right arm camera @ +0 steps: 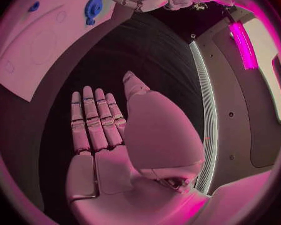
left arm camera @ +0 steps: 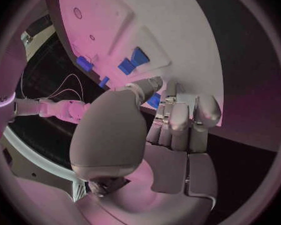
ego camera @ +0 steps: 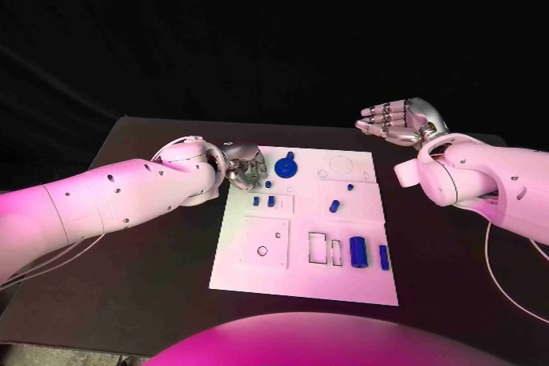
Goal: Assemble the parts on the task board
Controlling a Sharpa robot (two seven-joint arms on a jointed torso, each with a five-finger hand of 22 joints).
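Observation:
The white task board [ego camera: 307,259] lies in the middle of the black table. My left hand [ego camera: 243,166] hovers curled at the board's far left corner, next to a round blue part [ego camera: 285,169]. In the left wrist view the thumb and a finger [left arm camera: 178,112] hang near a small blue part [left arm camera: 154,101] on the board. Two small blue parts [ego camera: 263,200] stand in a recess just nearer, and they show again as a blue pair [left arm camera: 133,62]. A blue cylinder [ego camera: 358,252] lies near the board's right front. My right hand [ego camera: 398,118] hovers beyond the far right corner, fingers out, holding nothing.
More small blue parts [ego camera: 334,206] sit mid-board, and a thin one [ego camera: 385,257] lies by the cylinder. Rectangular slots [ego camera: 325,248] and a square plate with holes [ego camera: 266,240] mark the board's near half. Bare table [ego camera: 149,271] lies on both sides.

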